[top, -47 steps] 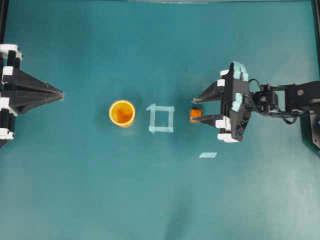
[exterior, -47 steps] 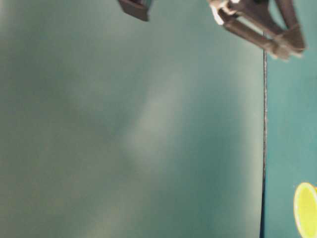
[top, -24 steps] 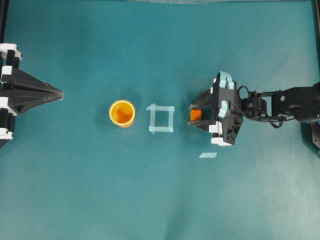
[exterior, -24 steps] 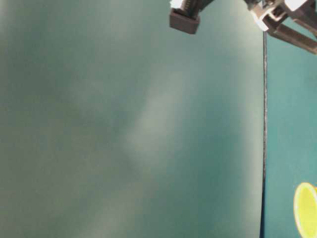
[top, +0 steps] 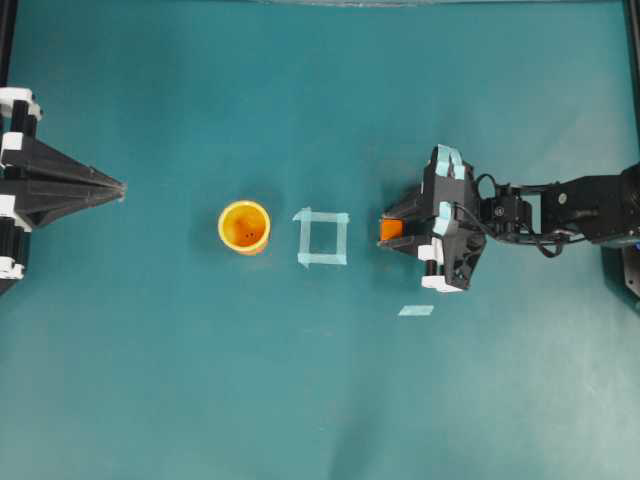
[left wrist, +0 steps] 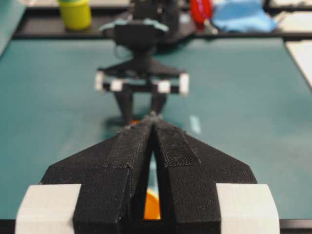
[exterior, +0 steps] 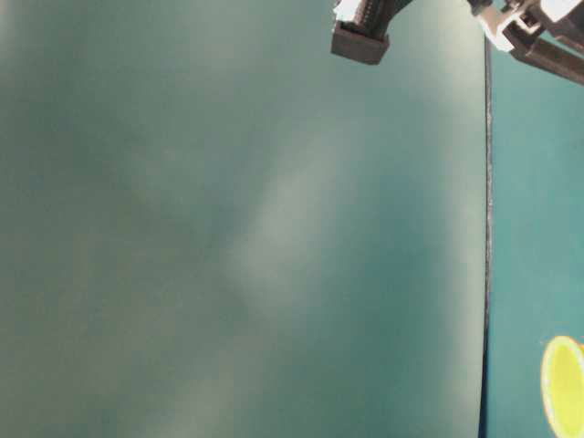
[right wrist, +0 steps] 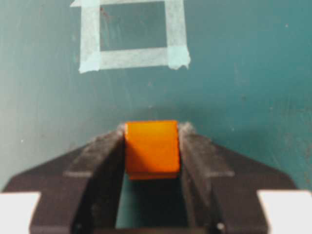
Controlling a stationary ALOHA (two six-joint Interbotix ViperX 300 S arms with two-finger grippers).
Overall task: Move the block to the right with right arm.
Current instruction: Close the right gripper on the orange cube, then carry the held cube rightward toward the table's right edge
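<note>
The cup (top: 244, 227) stood open, apparently empty. Beyond the tape square (top: 323, 238), the right gripper (top: 391, 229) clamped the block (top: 390, 229); the left gripper (top: 118, 187) was pinched closed.

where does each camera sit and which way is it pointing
Overhead: above the table, looking down; right claw shut on the block, left claw, cup, tape square.
Table-level: low, lying on its side; cup edge, arm parts blurred.
Left wrist: behind the left claw, facing the right arm.
Right wrist: behind the right claw, facing block and tape square.
Overhead and right wrist share block and square.
</note>
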